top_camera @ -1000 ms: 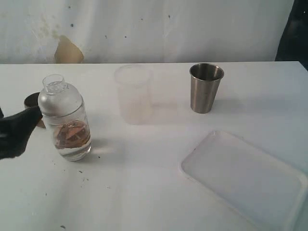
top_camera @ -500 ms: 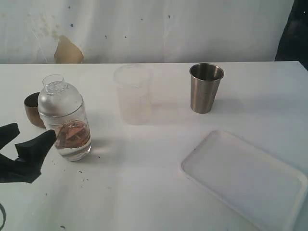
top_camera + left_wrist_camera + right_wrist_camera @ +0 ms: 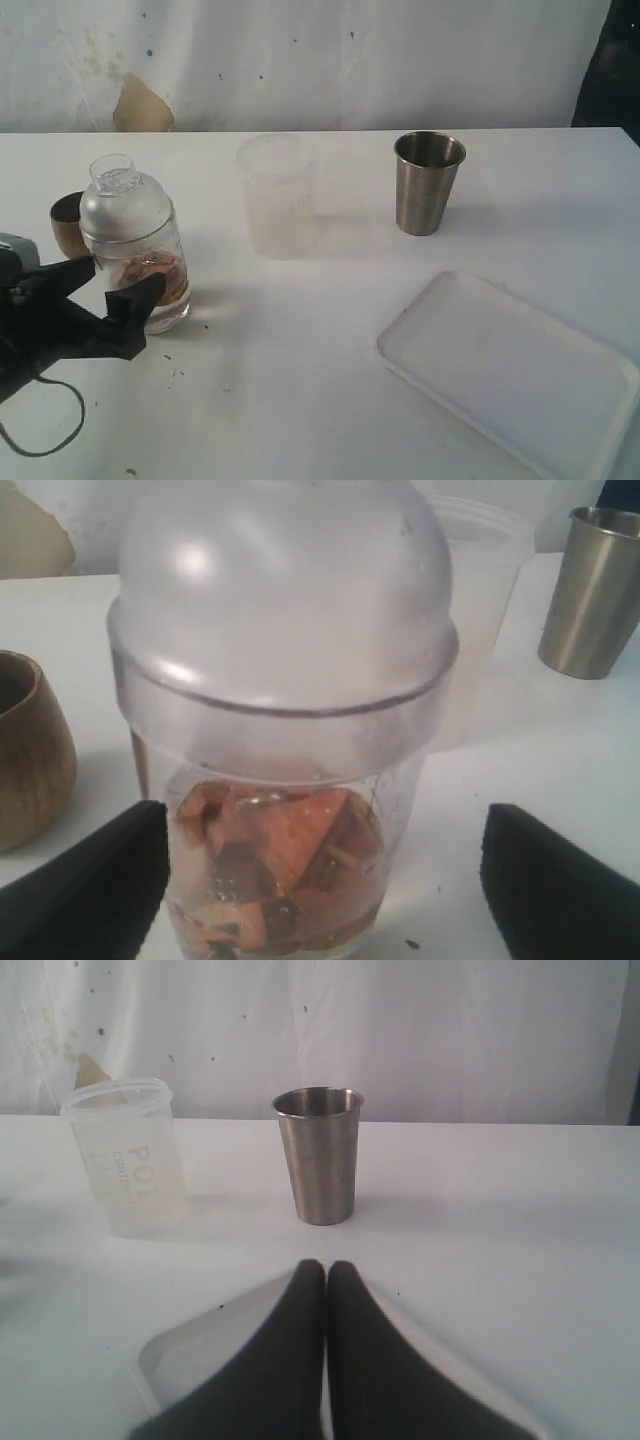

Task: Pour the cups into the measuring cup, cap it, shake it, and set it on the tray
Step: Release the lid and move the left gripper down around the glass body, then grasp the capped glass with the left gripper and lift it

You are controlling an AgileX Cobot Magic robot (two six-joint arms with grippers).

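Note:
The clear measuring cup stands at the table's left with a domed cap on it; brown pieces and liquid sit in its bottom. My left gripper is open just in front of it, one finger on each side of its base, not touching. The brown wooden cup stands close behind the measuring cup. The steel tumbler stands upright at the back right. My right gripper is shut on nothing, over the white tray; the exterior view does not show it.
A frosted translucent cup stands at the back middle, left of the steel tumbler. The white tray lies at the front right, reaching the table's edge. A black cable loops on the table under my left arm.
My left gripper dropped back from the measuring cup's left side, uncovering the wooden cup, then swung in front of the cup with its fingers spread. Nothing else moved.

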